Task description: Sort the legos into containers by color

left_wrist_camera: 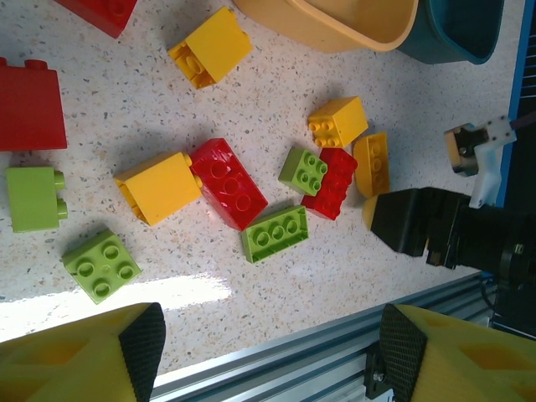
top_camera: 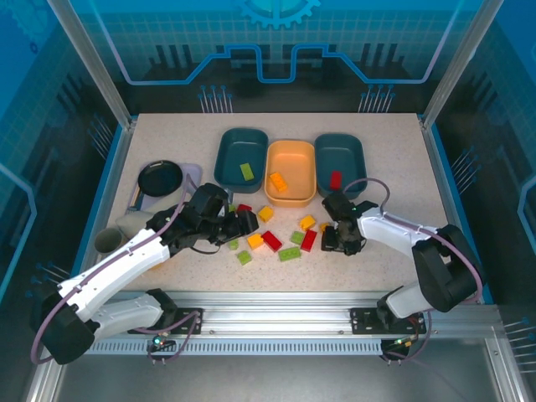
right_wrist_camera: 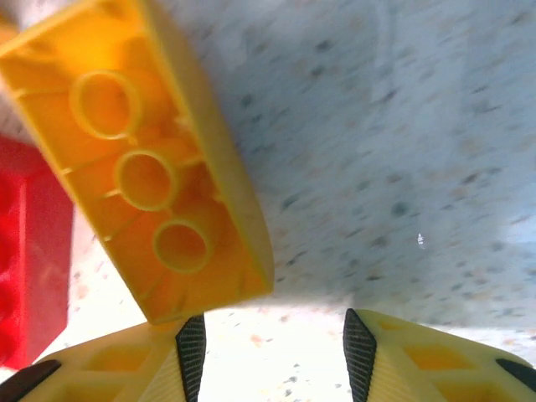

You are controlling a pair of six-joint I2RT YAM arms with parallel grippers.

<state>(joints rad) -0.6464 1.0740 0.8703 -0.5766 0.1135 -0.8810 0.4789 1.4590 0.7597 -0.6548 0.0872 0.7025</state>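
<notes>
At the near side of the table [top_camera: 368, 272], the left gripper [left_wrist_camera: 272, 335] hovers well above the left edge of the loose legos [top_camera: 271, 241]. Its jaws stand wide apart with nothing between them. In front of it the red, orange-yellow and lime green bricks lie scattered close together in the middle of the table, some touching each other. At the right edge of this group the right gripper [right_wrist_camera: 268, 356] is down close to the table, its jaws moderately open and holding nothing. A long orange-yellow brick [right_wrist_camera: 159, 167] lies just ahead of one finger [right_wrist_camera: 191, 356], its hollow underside turned to the camera, and a red brick [right_wrist_camera: 29, 251] is just beside it on the left. Farther away three trays stand in a row. The left teal tray [top_camera: 226, 146] holds one green piece [top_camera: 247, 171], the orange tray [top_camera: 291, 155] one orange-yellow piece [top_camera: 277, 182], and the right teal tray [top_camera: 352, 151] one red piece [top_camera: 335, 179]. A black pan [top_camera: 159, 177] sits at the far left.
</notes>
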